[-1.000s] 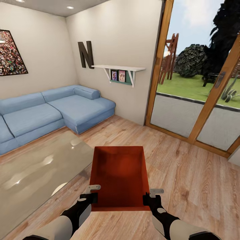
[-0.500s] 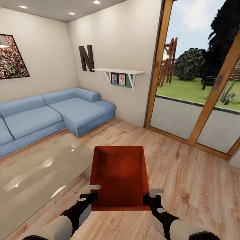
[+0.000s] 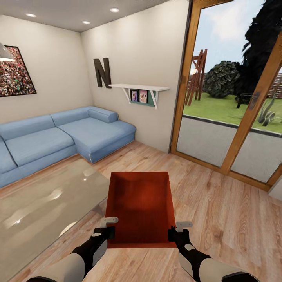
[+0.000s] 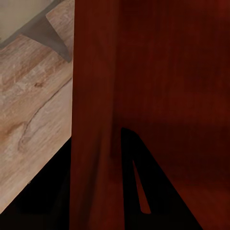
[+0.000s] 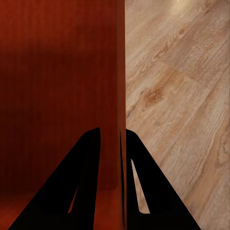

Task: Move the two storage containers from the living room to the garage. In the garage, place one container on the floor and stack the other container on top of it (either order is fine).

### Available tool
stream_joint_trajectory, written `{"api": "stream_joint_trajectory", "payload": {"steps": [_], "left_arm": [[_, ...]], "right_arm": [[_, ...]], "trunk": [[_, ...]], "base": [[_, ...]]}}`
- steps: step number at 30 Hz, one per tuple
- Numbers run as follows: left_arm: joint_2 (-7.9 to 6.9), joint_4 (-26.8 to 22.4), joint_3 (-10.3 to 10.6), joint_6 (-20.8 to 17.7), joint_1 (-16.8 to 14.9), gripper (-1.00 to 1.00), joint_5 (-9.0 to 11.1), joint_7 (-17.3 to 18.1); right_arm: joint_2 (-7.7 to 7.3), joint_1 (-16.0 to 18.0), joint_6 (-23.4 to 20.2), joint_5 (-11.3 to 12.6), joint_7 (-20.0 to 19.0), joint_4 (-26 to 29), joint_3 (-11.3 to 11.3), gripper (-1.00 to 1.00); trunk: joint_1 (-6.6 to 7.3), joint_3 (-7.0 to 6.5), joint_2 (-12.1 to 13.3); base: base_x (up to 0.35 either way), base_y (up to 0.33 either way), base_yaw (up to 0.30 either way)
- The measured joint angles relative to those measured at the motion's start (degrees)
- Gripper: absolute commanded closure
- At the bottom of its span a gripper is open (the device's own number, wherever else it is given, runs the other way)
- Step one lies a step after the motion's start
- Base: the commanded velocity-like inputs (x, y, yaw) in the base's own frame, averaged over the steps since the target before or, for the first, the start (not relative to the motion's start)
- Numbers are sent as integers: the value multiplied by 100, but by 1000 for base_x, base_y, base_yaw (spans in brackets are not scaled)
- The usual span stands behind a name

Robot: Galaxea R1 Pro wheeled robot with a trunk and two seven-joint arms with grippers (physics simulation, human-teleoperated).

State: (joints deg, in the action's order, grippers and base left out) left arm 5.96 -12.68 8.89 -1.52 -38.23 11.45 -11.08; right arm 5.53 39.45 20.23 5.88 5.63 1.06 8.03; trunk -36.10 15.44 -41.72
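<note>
Progress: one storage container [image 3: 140, 207] is being carried while the robot is standing in the living room; by my judgement the trip to the garage, the setting down on its floor, and the fetching and stacking of the second bin are all left to do.
Container: it is hanging level in front of the robot above the wood-plank floor [image 3: 219, 211], open top up, its far left corner over the edge of the glass-topped desk [image 3: 43, 203].
Left pincer [image 3: 109, 227]: it is clamping the bin's left wall, one finger inside and one outside.
Right pincer [image 3: 178, 229]: it is clamping the right wall the same way.
Change: the hold is looking the same as a second ago; the sofa [image 3: 62, 137] and ceiling lights are sitting lower, so the camera is tilting up or rising.
</note>
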Motion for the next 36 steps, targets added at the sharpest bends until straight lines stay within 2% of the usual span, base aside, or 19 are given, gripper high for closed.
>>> {"api": "stream_joint_trajectory", "payload": {"steps": [36], "left_arm": [[-2, -15, 6, -6, 0, 100, -1, -3]], "right_arm": [[0, 0, 1, 2, 0, 9, -2, 100]], "trunk": [[0, -337, 0]], "base": [[0, 0, 0]]}}
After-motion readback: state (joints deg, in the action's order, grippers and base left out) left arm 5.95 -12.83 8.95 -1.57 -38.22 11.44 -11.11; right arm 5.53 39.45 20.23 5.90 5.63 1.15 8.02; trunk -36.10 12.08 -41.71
